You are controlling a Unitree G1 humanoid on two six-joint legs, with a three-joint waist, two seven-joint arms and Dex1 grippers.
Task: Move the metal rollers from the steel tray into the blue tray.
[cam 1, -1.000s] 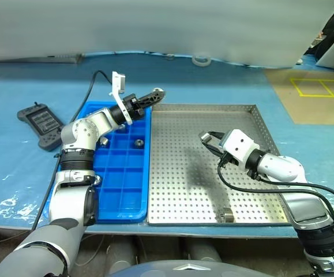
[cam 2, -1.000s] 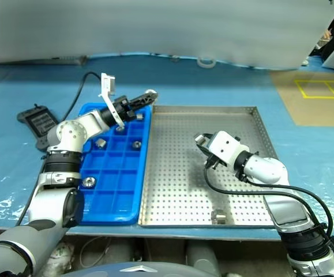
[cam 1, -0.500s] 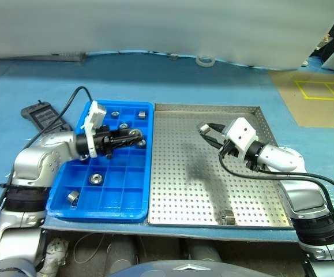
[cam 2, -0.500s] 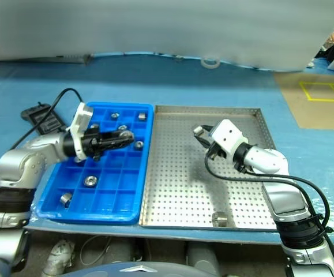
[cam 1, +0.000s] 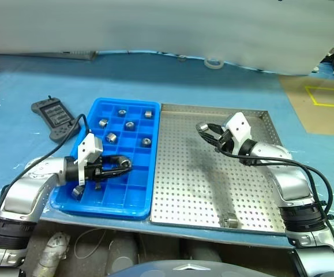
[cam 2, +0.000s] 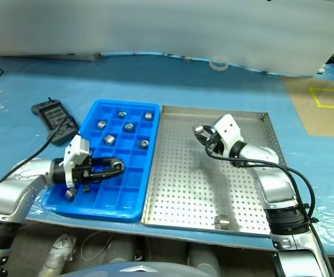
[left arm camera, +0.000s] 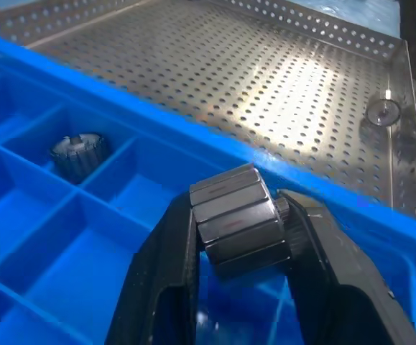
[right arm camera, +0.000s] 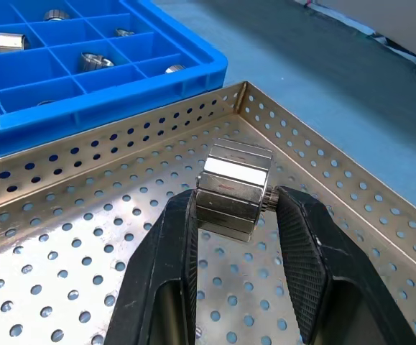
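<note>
Metal rollers spread over three places. Several lying singly in the far compartments of the blue tray, one more near its front left corner. One roller pinched crosswise between the black fingers of the left end effector, long axis running from finger to finger, held low over the near compartments of the blue tray, close to that tray's right wall. A second roller gripped the same crosswise way in the right end effector, hovering over the far left part of the steel tray. A last loose roller resting on the steel tray's perforated floor near its front rim, toward the front right corner.

Both end effectors clenched, each grasping its own roller; neither released.

Blue tray sitting just left of the steel tray, edges side by side, both on a counter covered in blue sheeting. Dark handheld controller lying on the counter beyond the blue tray's far left corner.

Key relation, as a judgement: open compartment directly beneath the left-hand roller, so likely only a lowering and release needed there. Right-hand roller lying to the right of the blue tray, needing a carry leftward across the shared edge. Loose roller nearer the right arm than the left.
</note>
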